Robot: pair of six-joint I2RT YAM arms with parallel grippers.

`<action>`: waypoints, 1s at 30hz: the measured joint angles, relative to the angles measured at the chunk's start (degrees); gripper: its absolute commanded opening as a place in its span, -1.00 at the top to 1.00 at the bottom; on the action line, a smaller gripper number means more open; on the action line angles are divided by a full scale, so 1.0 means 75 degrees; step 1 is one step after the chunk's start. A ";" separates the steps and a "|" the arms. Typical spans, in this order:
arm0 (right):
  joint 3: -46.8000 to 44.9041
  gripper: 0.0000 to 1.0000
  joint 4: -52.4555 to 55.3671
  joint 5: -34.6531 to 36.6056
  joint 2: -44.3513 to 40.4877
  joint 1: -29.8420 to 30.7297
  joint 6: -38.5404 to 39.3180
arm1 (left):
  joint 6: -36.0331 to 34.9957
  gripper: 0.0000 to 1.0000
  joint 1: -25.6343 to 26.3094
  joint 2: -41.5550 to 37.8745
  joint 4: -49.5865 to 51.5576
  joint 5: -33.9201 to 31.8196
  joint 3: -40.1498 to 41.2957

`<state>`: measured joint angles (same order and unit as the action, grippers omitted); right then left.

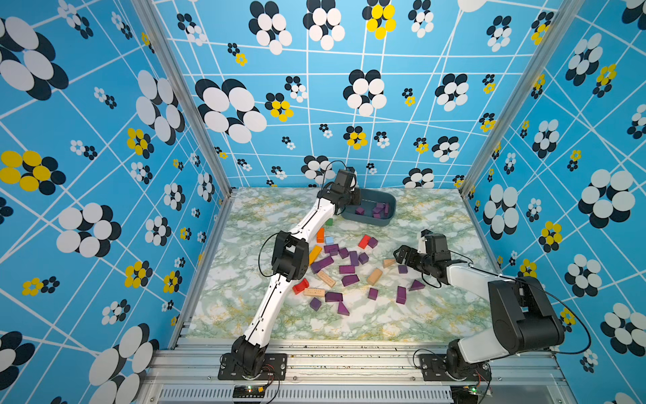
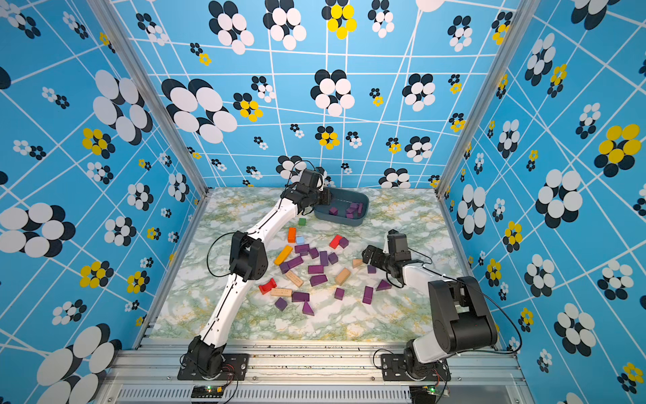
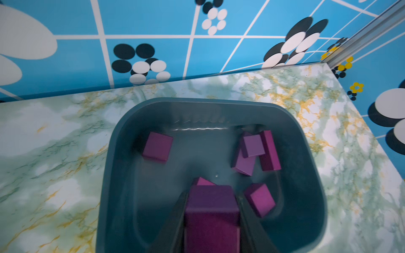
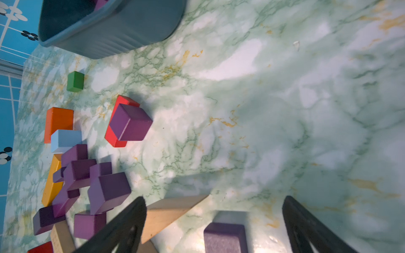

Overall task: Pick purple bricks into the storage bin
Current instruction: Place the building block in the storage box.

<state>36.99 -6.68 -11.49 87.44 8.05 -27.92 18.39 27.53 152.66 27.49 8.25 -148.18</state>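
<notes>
Left hand point(image 3: 212, 196): clamped on a purple bar point(image 3: 211, 219), hanging over the near end of the storage bin point(image 3: 122, 153).
Storage bin: directly beneath that hand. A handful of purple bricks point(image 3: 157, 147) lie inside, one just under the bar's tip.
Step in hand, I'd say: the drop. Let go right there, well inside the rim and low, so the bar doesn't bounce out, then lift straight up.
Loose bricks point(image 1: 344, 260): scattered on the table point(image 1: 349, 325) between the two hands, mixed with other-coloured blocks point(image 1: 374, 276).
Right hand point(image 4: 213, 200): spread wide and empty, above a purple brick point(image 4: 225, 236) lying between its fingers. A tan wedge point(image 4: 171, 210) lies close by one finger, so it should come down square to avoid catching that.
</notes>
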 measured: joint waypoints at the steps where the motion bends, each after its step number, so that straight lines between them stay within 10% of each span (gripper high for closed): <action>1: 0.0000 -0.98 -0.0003 -0.0047 0.0058 -0.0047 -0.0029 | 0.0000 0.35 -0.0044 0.0073 0.0076 0.0015 -0.0020; 3: 0.0000 -0.98 -0.0111 -0.0233 0.0099 -0.0213 -0.0099 | -0.0003 0.23 -0.0108 0.0117 0.0233 0.0017 -0.0026; 9: -0.0128 -0.98 -0.0659 -0.0833 0.0216 -0.0530 -0.0321 | -0.0251 -0.99 -0.0105 0.0119 0.0312 0.0160 -0.0157; 20: -0.0157 -0.96 -0.0545 -0.1113 -0.0192 -0.0530 -0.0154 | -0.0842 -0.99 0.0079 -0.0393 0.0393 0.0137 0.0428; 30: 0.0443 -0.94 0.0769 -0.0242 -0.1081 0.0207 0.0799 | -0.1195 -0.99 0.0335 -0.4380 -0.1326 -0.0242 0.5158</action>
<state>40.32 -0.91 -13.30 79.33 9.61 -21.93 9.43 30.04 119.81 17.54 6.44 -109.49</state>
